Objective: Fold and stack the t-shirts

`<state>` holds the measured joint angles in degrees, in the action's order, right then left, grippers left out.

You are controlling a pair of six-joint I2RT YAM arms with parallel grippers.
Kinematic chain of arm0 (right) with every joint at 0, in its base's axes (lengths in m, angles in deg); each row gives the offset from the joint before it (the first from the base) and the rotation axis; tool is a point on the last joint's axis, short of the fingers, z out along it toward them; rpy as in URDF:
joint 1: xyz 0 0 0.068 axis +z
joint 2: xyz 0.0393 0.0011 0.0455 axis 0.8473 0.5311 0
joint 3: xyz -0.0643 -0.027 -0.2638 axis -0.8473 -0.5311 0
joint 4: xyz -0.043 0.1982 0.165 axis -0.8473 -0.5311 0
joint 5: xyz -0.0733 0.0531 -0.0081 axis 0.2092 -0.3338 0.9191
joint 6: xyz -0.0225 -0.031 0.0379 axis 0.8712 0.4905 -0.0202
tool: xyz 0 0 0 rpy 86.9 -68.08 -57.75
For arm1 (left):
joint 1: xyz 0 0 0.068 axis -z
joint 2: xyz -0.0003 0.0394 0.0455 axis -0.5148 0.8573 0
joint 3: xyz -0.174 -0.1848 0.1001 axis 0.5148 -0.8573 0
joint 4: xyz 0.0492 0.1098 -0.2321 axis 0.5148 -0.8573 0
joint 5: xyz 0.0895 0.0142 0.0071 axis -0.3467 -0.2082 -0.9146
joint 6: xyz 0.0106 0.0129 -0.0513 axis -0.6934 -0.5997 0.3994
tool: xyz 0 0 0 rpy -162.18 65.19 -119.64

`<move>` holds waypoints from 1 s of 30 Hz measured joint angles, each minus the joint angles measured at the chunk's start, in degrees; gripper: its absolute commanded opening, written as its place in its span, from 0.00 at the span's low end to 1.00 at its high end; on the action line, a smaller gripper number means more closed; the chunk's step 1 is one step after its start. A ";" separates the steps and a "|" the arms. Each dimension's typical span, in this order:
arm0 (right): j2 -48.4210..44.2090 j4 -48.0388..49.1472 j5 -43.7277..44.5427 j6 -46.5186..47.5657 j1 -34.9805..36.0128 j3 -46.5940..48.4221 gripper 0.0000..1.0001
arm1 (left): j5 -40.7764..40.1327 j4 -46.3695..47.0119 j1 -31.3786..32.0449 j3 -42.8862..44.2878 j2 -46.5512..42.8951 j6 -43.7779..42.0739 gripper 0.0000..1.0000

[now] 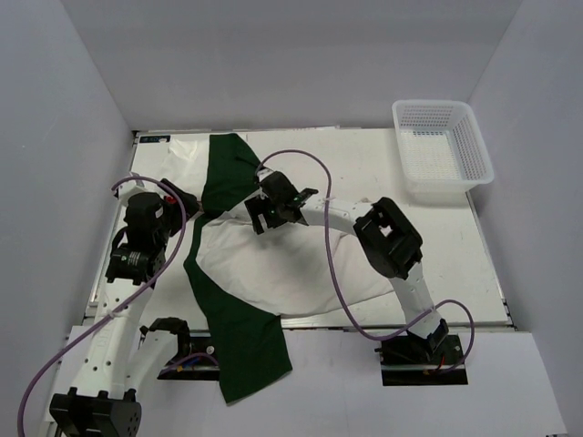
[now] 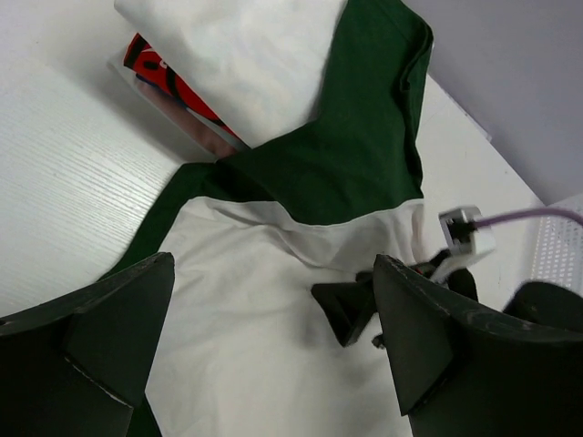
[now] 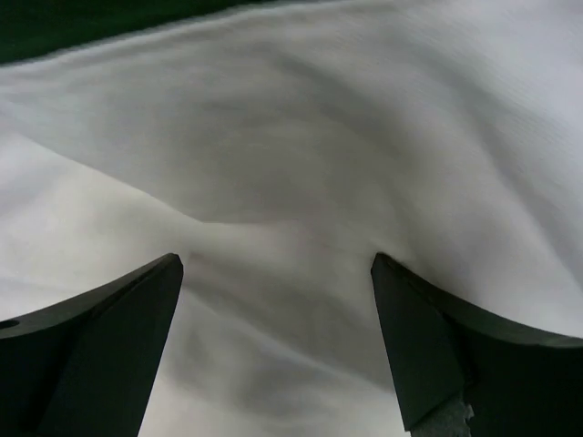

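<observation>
Seen from above, a large off-white t-shirt [image 1: 291,269] with dark green parts lies spread across the white counter [image 1: 364,173]. Its pale body fills the middle. One green section [image 1: 230,171] points toward 11 o'clock, and another green section [image 1: 248,350] trails over the counter's near edge at 6 o'clock.

The left tool [image 1: 180,202] sits at 9 o'clock, beside the shirt's left edge. In the left wrist view its fingers [image 2: 100,346] are spread wide, with nothing between them but the shirt below.

The right tool [image 1: 264,214] is over the upper part of the pale body, just below the green section. In the right wrist view its fingers [image 3: 109,337] also stand wide apart over wrinkled white cloth. Whether they touch the cloth cannot be told.

In the left wrist view, at 11 o'clock, a red shirt [image 2: 159,77] with dark printing peeks out from under white cloth [image 2: 246,55]. The print is too small and too covered to read, and no other writing can be read anywhere.

A white plastic mesh basket [image 1: 442,146] sits at 2 o'clock, well apart from the shirt.
</observation>
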<state>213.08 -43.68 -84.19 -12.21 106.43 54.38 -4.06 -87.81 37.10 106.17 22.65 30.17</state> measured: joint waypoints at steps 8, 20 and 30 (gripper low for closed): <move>-19.45 11.26 1.62 -10.29 -7.67 -30.40 0.90 | 0.76 0.07 0.00 0.00 3.58 -0.22 1.00; -42.05 7.26 6.05 -19.76 -22.75 -53.13 0.90 | 6.16 3.28 0.07 -0.04 13.44 -0.39 1.00; -42.23 6.38 4.59 -18.86 -22.95 -52.87 0.90 | 23.43 15.54 0.13 -1.99 24.48 -4.46 0.94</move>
<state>170.86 -37.29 -79.60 -31.08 83.48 1.50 19.37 -72.26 37.23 104.18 47.13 25.71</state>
